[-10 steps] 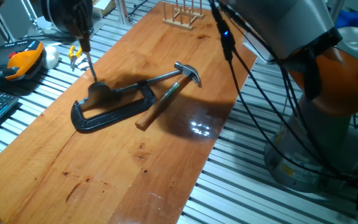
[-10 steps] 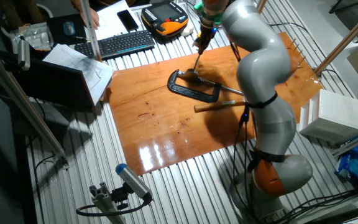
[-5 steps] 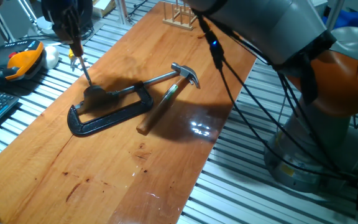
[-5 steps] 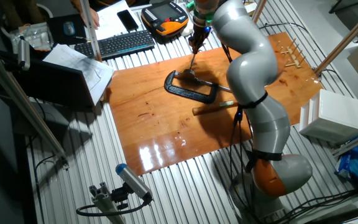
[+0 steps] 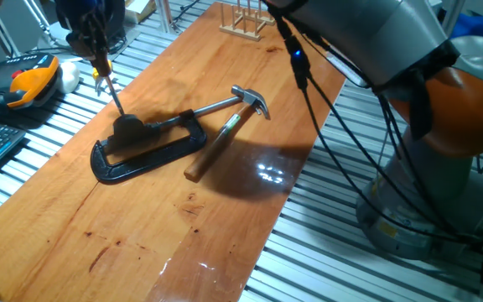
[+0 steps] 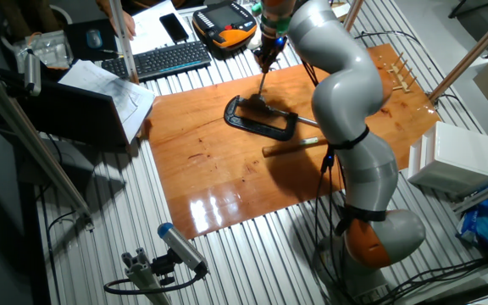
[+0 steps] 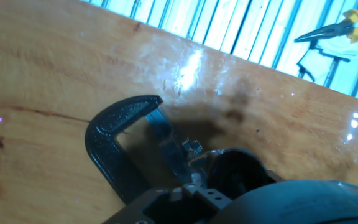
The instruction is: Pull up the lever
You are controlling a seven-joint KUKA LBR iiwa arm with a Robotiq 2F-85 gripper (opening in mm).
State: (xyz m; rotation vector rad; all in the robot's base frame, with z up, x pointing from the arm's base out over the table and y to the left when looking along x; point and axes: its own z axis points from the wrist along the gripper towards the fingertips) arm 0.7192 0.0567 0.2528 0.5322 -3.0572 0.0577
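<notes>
The gripper (image 5: 99, 59) sits at the top end of the lever (image 5: 114, 99), at about 10 o'clock on the wooden board (image 5: 141, 243); its fingers look closed around the rod's tip, so the knob is hidden. The lever rises steeply, nearly upright and leaning a little toward 11 o'clock, from its rounded grey base (image 5: 127, 127). That base sits at the open side of the black C-clamp (image 5: 145, 149) (touching or merely overlapping, I cannot tell). 1 wooden-handled hammer (image 5: 225, 138) lies at 3 o'clock of the clamp.
</notes>
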